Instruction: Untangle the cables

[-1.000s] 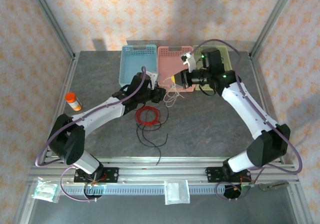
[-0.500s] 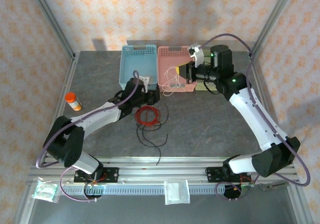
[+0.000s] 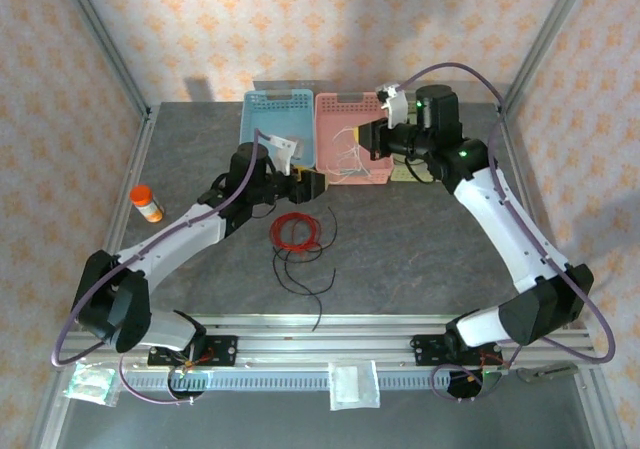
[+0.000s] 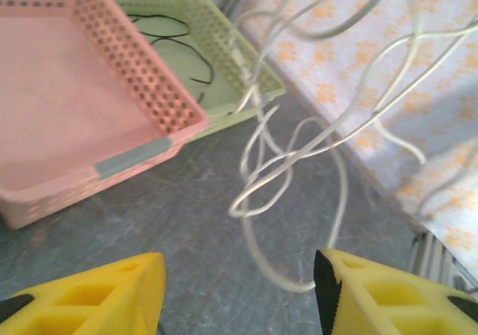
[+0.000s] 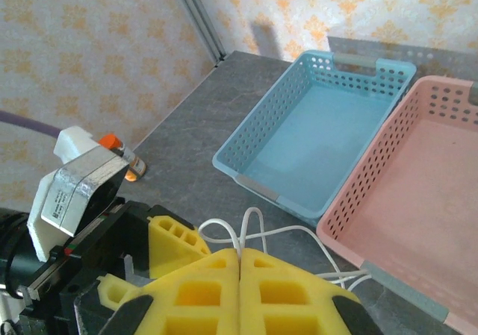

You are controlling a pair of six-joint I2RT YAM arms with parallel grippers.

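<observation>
The right claw (image 5: 240,271) is closed tight on the white cable (image 5: 250,230), whose loops dangle at upper centre of the top view, at the front edge of the pink basket (image 3: 350,97). The left claw (image 4: 239,275) stands partly open, holding nothing, with the white loops just ahead. The red cable (image 3: 293,232) and black cable (image 3: 305,269) lie mid-table (image 3: 420,239)
</observation>
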